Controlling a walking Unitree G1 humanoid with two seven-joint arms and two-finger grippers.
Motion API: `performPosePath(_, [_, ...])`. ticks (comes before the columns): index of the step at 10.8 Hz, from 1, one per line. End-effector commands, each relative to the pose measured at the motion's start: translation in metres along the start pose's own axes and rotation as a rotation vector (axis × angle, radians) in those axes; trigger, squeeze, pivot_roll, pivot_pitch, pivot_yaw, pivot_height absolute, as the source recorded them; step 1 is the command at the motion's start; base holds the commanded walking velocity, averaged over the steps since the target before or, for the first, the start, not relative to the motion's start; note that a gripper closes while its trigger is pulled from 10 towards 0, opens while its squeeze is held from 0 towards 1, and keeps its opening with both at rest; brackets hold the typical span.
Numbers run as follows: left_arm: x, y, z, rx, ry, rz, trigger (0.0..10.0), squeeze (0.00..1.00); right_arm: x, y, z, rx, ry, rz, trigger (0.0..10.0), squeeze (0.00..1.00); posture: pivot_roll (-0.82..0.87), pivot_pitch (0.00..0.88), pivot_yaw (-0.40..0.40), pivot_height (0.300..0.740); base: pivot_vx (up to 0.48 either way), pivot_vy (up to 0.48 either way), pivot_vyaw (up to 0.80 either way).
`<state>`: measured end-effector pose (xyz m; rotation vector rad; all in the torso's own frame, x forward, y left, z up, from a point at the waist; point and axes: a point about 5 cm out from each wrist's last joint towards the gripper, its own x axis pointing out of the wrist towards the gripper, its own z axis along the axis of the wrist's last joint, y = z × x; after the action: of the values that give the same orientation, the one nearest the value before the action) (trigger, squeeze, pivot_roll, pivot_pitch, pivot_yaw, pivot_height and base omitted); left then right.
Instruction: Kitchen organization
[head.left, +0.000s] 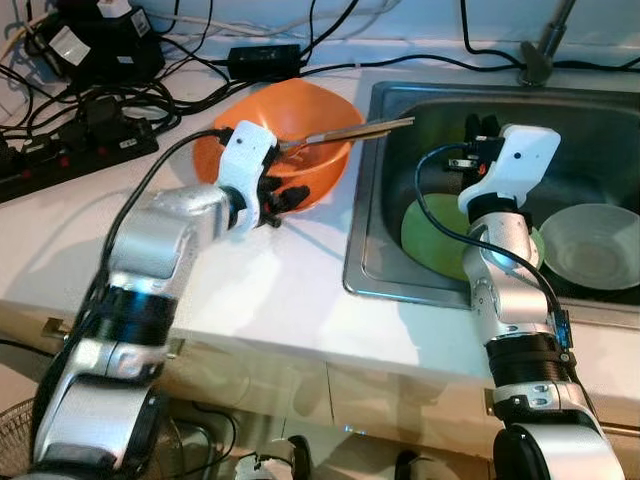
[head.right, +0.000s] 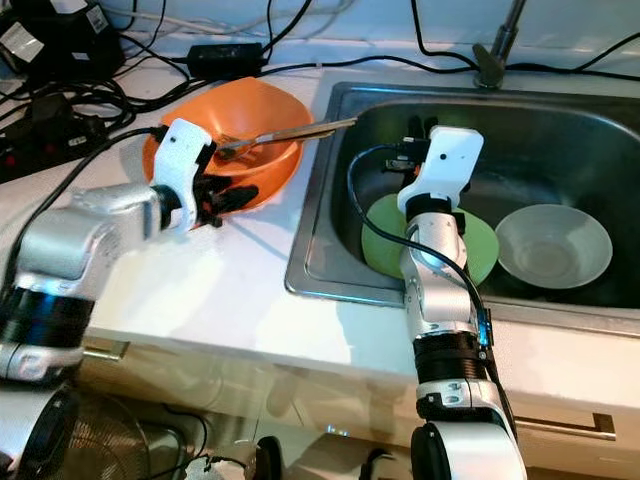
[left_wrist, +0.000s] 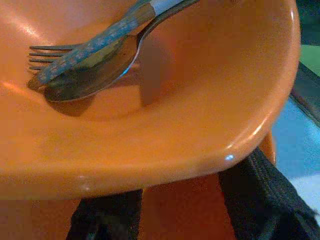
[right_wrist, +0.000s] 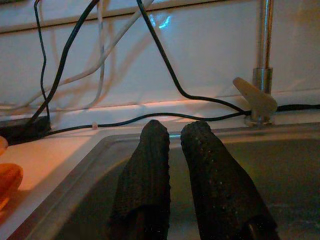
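Your left gripper (left_wrist: 175, 210) has its fingers (left_wrist: 262, 200) spread apart under the near rim of the orange bowl (head.left: 300, 130), one on each side of the underside, pressed close against it; whether they actually pinch it you cannot tell. Your right gripper (right_wrist: 175, 165) hangs over the sink (head.left: 400, 100) with its fingers (right_wrist: 145, 175) nearly together and nothing between them.

The bowl sits on the white worktop (head.left: 270, 290) just beside the sink's left edge. Open worktop lies in front of the bowl, toward you. Behind it, black cables (head.left: 190, 60) and a power strip (head.left: 70, 155) crowd the back wall, with the tap (head.left: 545, 45) at the sink's rear rim.

In the bowl lie a fork (left_wrist: 75, 52) and a spoon (left_wrist: 90, 80), handles reaching out over the rim toward the sink. In the sink, a green plate (head.right: 480, 250) lies beside a clear bowl (head.right: 553, 245), partly hidden by your right arm.
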<state>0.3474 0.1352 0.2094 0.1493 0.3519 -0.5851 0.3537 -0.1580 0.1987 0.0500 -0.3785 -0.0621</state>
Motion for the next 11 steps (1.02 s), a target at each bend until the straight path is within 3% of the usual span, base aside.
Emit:
performPosePath(1, [-0.002,-0.004,-0.016,-0.016,0.075,-0.026,10.0,0.0,-0.01,-0.003,-0.02,0.01,0.086,-0.019,10.0,0.0,0.16,0.158,0.132,0.74,0.0,0.0,0.0])
performPosePath(4, [-0.019,-0.011,-0.025,-0.045,0.108,-0.042,10.0,0.0,-0.009,-0.003,-0.021,0.014,0.09,-0.022,10.0,0.0,0.18,0.157,0.136,0.74,0.0,0.0,0.0])
performPosePath(8, [-0.05,-0.022,-0.026,-0.072,0.097,0.018,10.0,0.0,-0.006,-0.005,-0.022,0.011,0.094,-0.023,10.0,0.0,0.21,0.144,0.123,0.74,0.0,0.0,0.0])
performPosePath(11, [-0.055,-0.017,-0.012,-0.068,0.01,0.126,10.0,0.0,0.002,-0.005,-0.02,0.009,0.088,-0.015,10.0,0.0,0.22,0.119,0.103,0.74,0.0,0.0,0.0])
